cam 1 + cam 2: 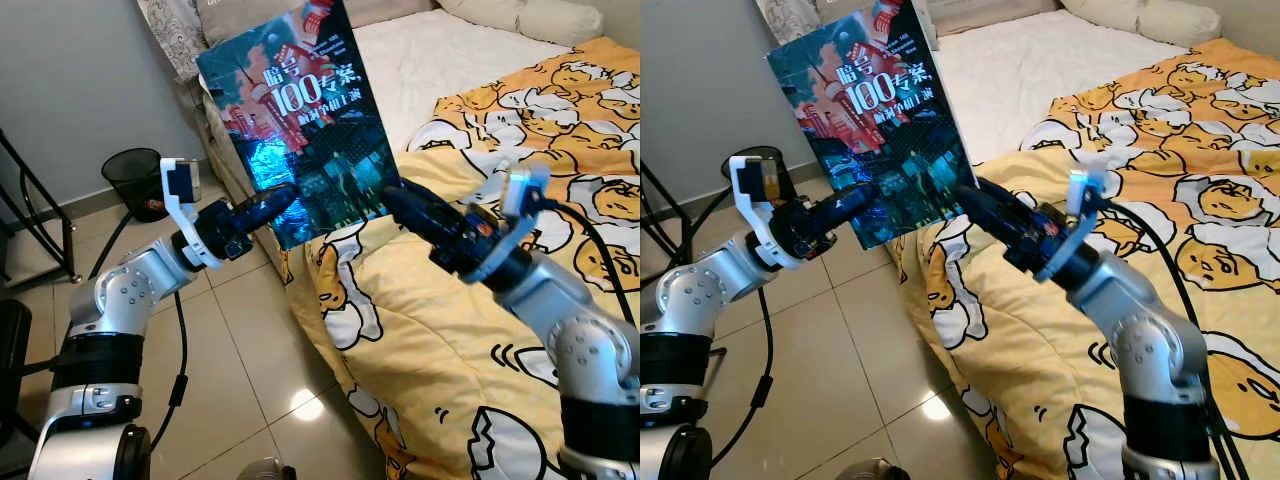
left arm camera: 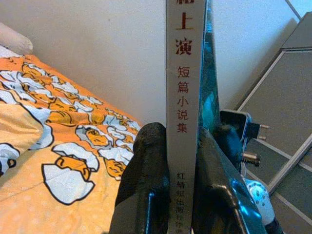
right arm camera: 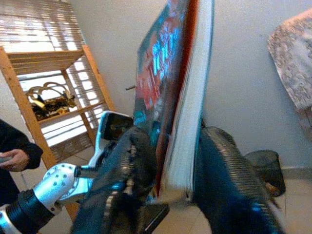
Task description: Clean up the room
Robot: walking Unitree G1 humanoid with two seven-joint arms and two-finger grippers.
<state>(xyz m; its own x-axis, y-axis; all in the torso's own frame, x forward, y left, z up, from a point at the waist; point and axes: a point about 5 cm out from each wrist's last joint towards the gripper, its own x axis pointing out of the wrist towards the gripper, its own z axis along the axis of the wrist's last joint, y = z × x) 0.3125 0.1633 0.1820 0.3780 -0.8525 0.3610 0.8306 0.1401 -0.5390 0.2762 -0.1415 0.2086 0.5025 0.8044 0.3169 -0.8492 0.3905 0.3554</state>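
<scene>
Jaws on both sides are closed onto the book (image 1: 300,120): the left gripper (image 1: 272,202) pinches its lower spine-side corner, and in the left wrist view its fingers (image 2: 146,185) sit either side of the spine. The right gripper (image 1: 408,203) clamps the opposite lower corner, on the page edge. I hold the book upright, cover toward the head camera, in the air over the near corner of the bed (image 1: 430,330) and the tiled floor (image 1: 240,350).

My judgement: this is a two-handed carry or a handover. To do it well, one gripper should keep full clamp before the other lets go, since the tall book is held only at its bottom edge and could tip.

The yellow patterned duvet (image 1: 560,130) is soft and rumpled, a poor flat rest. Beyond, a black mesh bin (image 1: 135,178) stands by the wall; a wooden shelf (image 3: 58,68) and a person's hand (image 3: 14,158) appear in the right wrist view.
</scene>
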